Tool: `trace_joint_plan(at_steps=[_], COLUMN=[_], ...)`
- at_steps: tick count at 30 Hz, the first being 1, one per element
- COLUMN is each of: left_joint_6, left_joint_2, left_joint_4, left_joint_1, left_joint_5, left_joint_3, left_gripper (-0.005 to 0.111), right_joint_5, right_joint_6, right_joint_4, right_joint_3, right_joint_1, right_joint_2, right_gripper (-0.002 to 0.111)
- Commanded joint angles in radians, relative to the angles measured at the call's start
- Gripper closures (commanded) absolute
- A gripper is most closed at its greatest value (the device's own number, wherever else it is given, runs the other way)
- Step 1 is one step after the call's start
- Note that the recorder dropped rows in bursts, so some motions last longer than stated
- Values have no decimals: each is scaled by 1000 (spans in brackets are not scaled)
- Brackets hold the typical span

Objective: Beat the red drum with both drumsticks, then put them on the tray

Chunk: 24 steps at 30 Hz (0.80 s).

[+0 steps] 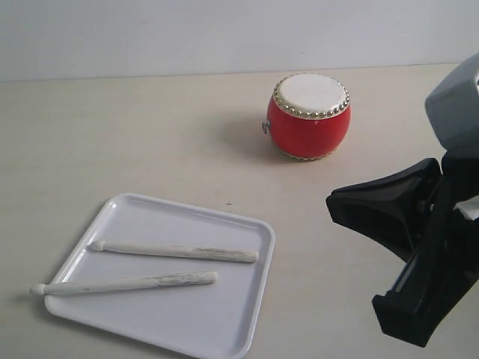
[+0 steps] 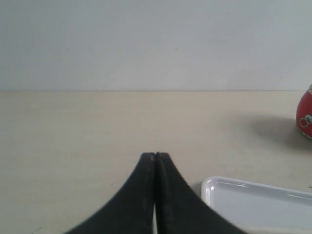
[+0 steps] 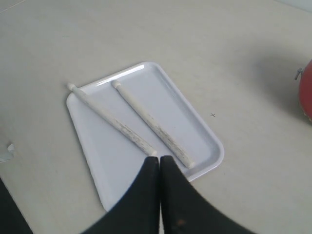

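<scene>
The red drum (image 1: 308,116) stands upright at the back right of the table, its white skin facing up. Both drumsticks lie side by side in the white tray (image 1: 187,310) at the front left: one stick (image 1: 176,251) fully inside, the other (image 1: 127,283) with its tip over the left rim. My right gripper (image 3: 159,158) is shut and empty, hovering to the right of the tray and apart from the sticks (image 3: 113,120) (image 3: 152,123). My left gripper (image 2: 155,155) is shut on nothing, high over bare table beside a tray corner (image 2: 253,200). It is out of the exterior view.
The right arm's black gripper body (image 1: 419,254) fills the right edge of the exterior view, in front of and below the drum. A light wall runs behind the beige table. An edge of the drum (image 2: 306,114) shows in the left wrist view.
</scene>
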<state>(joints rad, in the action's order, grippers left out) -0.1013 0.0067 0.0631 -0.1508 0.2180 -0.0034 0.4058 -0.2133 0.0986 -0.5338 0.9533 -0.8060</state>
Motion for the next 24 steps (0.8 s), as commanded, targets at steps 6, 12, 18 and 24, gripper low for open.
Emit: trace_joint_plan(at_steps=[6, 12, 18, 24], left_joint_6=[-9, -9, -9, -9], left_joint_2=[-7, -7, -7, -7], left_joint_4=[5, 5, 5, 5], left_joint_1=[2, 2, 2, 2], left_joint_5=[4, 4, 4, 4], left_joint_3=[3, 3, 3, 3], left_gripper=[107, 107, 107, 107], right_joint_5=[-12, -262, -467, -458], right_joint_6=[2, 2, -1, 34], right_joint_4=[15, 12, 6, 18], right_joint_3=[3, 117, 298, 443], right_joint_1=[1, -267, -534, -727], right_joint_2=[4, 110, 275, 519], right_gripper=[108, 108, 108, 108])
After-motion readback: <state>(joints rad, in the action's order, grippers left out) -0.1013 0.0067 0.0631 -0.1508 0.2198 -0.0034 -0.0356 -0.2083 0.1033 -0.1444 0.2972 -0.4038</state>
